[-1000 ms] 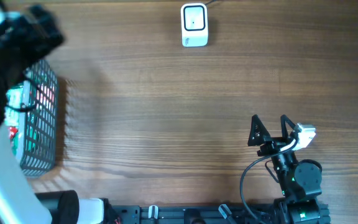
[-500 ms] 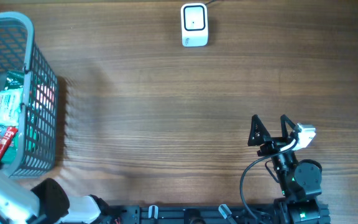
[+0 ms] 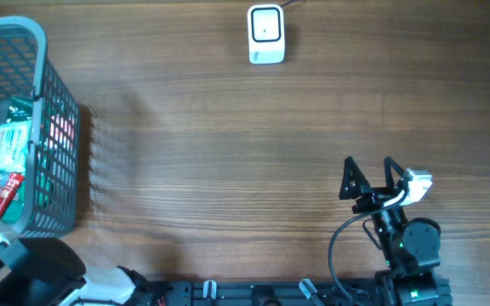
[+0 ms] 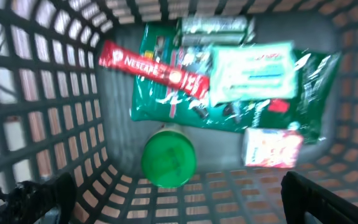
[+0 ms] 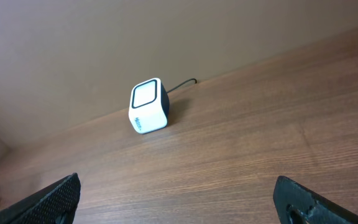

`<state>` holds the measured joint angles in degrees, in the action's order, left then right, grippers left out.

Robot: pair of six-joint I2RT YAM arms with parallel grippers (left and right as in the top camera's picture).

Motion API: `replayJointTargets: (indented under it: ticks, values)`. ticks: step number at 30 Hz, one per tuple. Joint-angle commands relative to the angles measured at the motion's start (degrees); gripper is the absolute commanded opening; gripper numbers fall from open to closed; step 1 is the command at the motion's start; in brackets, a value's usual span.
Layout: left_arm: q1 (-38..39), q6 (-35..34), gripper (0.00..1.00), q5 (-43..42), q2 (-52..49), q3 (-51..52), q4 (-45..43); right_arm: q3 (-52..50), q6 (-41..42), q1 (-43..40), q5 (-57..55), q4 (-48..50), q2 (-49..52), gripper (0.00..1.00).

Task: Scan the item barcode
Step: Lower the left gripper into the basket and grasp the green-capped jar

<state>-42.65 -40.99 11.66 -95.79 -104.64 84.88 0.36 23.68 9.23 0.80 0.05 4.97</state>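
Several items lie in a grey mesh basket (image 3: 39, 51) at the table's left edge. The left wrist view looks down on them: a red Nescafe stick (image 4: 151, 65), a green pouch (image 4: 166, 102), a white pack (image 4: 253, 71), a green-capped container (image 4: 168, 158) and a small pink-white box (image 4: 272, 148). No barcode is readable. My left gripper (image 4: 182, 200) hangs open above the basket's near side, holding nothing. The white barcode scanner (image 3: 266, 34) stands at the far middle edge. My right gripper (image 3: 368, 166) rests open at the lower right, facing the scanner (image 5: 148, 107).
The left arm's dark body (image 3: 32, 272) fills the bottom-left corner in the overhead view. The scanner's cable (image 5: 184, 83) runs off behind it. Bare wooden tabletop (image 3: 228, 170) lies between the basket and the right arm.
The left arm has swung from over the basket's far side down to the bottom-left corner, uncovering the basket. The right arm has not moved.
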Motion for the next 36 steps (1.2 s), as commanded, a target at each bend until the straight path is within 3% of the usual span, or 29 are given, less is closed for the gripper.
replayJointTargets:
  ticks: [1, 9, 36]
  values:
    - [-0.3, 1.1, 1.00, -2.6, 0.0, 6.1, -2.2, -0.1, -1.0, 0.2, -0.8, 0.3, 0.1, 1.00]
    - [-0.3, 1.6, 1.00, -3.5, 0.0, 16.3, -9.6, -0.1, -1.0, 0.2, -0.8, 0.3, 0.1, 1.00]
    - [-0.3, 1.5, 1.00, -4.4, 0.0, 35.6, -24.7, -0.1, -1.0, 0.2, -0.8, 0.3, 0.1, 1.00]
